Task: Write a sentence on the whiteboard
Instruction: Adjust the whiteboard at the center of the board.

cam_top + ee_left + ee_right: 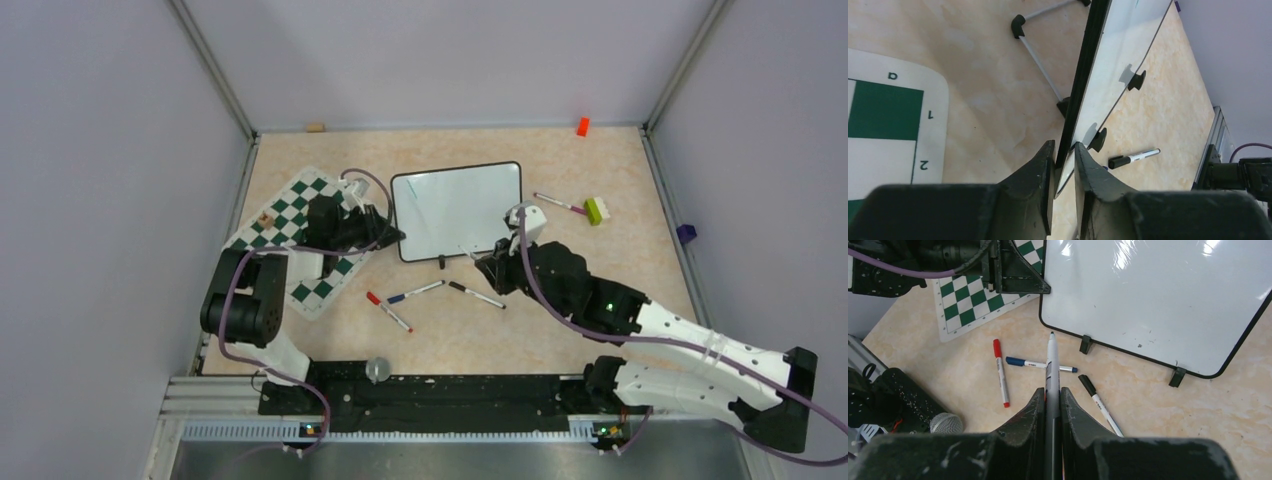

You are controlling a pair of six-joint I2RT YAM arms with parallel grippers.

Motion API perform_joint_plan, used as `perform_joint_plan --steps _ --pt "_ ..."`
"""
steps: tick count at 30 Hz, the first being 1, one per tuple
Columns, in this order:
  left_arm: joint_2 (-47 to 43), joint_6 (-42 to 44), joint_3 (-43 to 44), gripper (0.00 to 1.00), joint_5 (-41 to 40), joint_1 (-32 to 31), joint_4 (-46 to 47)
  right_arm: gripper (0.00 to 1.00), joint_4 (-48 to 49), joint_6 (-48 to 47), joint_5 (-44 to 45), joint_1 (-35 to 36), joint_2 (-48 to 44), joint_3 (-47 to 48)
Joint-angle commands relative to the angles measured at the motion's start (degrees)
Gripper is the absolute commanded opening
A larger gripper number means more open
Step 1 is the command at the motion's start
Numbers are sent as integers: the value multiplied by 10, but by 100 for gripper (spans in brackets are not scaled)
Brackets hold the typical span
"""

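Observation:
The whiteboard (455, 210) lies in the middle of the table, black-framed with two small feet. Its white face (1158, 295) carries only a short teal stroke and a few small specks; the sentence does not show on it. My left gripper (393, 237) is at the board's near-left corner. In the left wrist view the left gripper (1064, 147) is shut on the whiteboard (1118, 55), its frame edge pinched between both fingers. My right gripper (1050, 392) is shut on an uncapped grey marker (1051, 360). The marker's tip is above the board's near edge, around the middle.
A red marker (1000, 372), a blue marker (1040, 364) and a black-capped marker (1099, 405) lie in front of the board. The green-and-white chessboard mat (300, 225) is at the left. Another marker (560, 203) and a green-white block (597, 209) lie at the right.

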Motion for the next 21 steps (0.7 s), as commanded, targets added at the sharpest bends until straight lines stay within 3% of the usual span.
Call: perform_joint_plan --steps 1,6,13,18,20,21 --pt "-46 22 -16 21 4 -11 1 0 0 -16 -6 -4 28 56" --pt "-60 30 -24 0 -6 -17 -10 0 -5 -32 -44 -29 73 93" --pt "-85 29 -51 0 -34 -21 -3 0 0 -66 -69 -51 170 162" --pt "-97 31 -72 0 -48 -24 2 0 -12 -62 -38 -51 228 215" --pt "-99 26 -74 10 -48 -24 1 0 -15 -65 -27 -51 238 226" --pt "-100 24 -75 22 -47 -24 2 0 -15 -65 -21 -51 240 228"
